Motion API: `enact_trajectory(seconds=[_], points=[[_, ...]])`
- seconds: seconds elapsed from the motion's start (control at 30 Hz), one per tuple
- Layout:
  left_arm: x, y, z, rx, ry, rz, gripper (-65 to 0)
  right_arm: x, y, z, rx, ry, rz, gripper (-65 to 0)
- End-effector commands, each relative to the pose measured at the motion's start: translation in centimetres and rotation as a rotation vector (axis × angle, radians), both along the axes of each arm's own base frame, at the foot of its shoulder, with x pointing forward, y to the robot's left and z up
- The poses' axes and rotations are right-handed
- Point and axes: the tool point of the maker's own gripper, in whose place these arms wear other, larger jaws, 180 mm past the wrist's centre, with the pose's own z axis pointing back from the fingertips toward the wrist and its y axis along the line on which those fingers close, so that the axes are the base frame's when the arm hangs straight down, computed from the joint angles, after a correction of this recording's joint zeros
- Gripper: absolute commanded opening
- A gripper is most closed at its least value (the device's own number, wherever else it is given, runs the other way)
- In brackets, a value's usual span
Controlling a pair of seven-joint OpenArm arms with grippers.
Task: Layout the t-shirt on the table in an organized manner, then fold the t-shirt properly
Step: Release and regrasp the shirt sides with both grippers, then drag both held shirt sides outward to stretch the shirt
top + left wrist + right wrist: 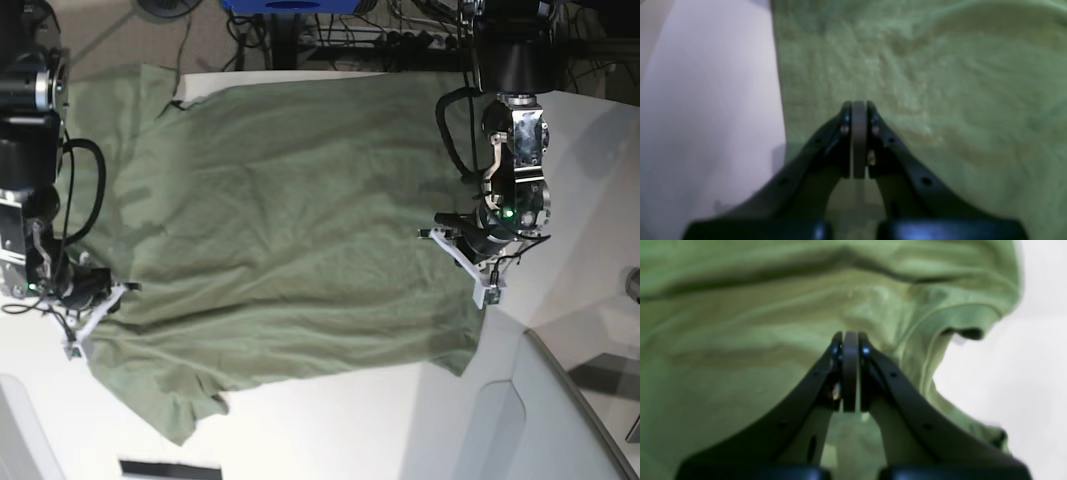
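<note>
The olive-green t-shirt (290,230) lies spread and wrinkly over the white table (330,420). My left gripper (490,297) is at the shirt's right edge. In the left wrist view it (859,103) is shut, with its tips pressed into the cloth (940,83) close to the border with bare table (706,100). My right gripper (72,348) is at the shirt's left edge. In the right wrist view it (850,335) is shut too, its tips buried in bunched fabric (723,373) beside a hemmed opening (967,330).
A grey translucent panel (520,420) rises at the table's lower right corner. A black strip (170,468) lies by the front edge. One sleeve (180,405) points to the lower left. Cables and a blue object (290,5) sit beyond the far edge.
</note>
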Motion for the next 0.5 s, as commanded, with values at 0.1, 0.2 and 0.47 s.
enact_trajectory(seconds=[0.1,0.2,0.47], points=[[1.8,0.3,0.2,0.001,-0.074,0.0,-65.0,2.7,-1.0,0.4,0.024,-0.067,-0.047,-63.5],[2.0,0.5,-1.1,-0.012,-0.048,0.013,-65.0,2.1,-2.0,-1.1,0.038,-0.055,-0.094,-63.5],[2.2,0.5,-3.0,-0.031,-0.051,0.025,-65.0,-1.2,-8.9,-3.5,-0.098,-0.043,-0.301,-63.3]])
